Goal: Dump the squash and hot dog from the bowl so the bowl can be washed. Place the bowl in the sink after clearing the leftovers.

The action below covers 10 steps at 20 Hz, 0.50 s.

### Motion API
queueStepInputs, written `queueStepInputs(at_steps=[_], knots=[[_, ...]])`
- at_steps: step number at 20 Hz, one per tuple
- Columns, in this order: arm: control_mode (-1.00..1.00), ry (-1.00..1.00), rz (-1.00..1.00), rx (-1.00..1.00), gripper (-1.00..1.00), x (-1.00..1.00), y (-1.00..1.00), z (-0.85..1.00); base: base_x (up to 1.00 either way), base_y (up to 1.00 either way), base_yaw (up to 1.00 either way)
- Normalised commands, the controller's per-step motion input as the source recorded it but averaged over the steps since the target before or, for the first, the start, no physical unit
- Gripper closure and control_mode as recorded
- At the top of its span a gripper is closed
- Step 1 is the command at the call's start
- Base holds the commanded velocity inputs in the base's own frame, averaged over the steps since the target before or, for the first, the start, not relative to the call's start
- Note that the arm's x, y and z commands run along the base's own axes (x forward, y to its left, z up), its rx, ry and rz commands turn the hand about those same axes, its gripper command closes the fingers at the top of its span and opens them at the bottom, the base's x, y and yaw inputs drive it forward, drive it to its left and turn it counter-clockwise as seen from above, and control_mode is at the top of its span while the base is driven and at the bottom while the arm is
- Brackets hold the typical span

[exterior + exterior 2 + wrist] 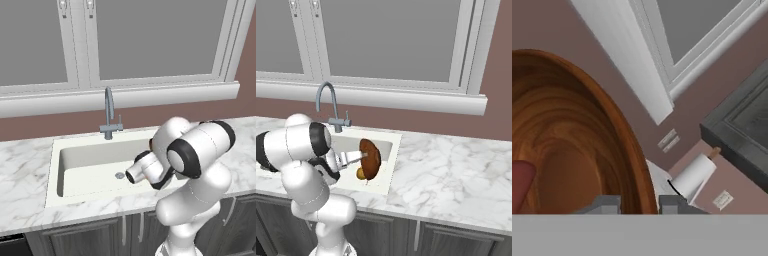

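The two-finger gripper [640,204] clamps the rim of the glossy reddish-brown wooden bowl [370,159] — jaws narrow, one finger on each side of the wall. The bowl stands tipped on edge over the white rectangular sink [85,165]. A small yellow squash [361,173] sits just below the jaws at the bowl's lower edge; the reddish hot dog [521,184] lies inside the bowl.

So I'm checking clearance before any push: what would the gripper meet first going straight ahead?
The gripper is clamped on the bowl rim; beyond it, probably the brown wall under the window, though depth is unclear.
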Motion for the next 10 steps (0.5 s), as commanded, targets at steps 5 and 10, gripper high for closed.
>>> queueStepInputs(at_steps=[5, 10], knots=[[-1.0, 0.09, 0.01, -0.08, 1.0, 0.08, 0.15, -0.04, 0.0, 0.0, 0.0], [-1.0, 0.07, 0.0, -0.12, 1.0, 0.0, -0.02, -0.16, 0.0, 0.0, 0.0]])
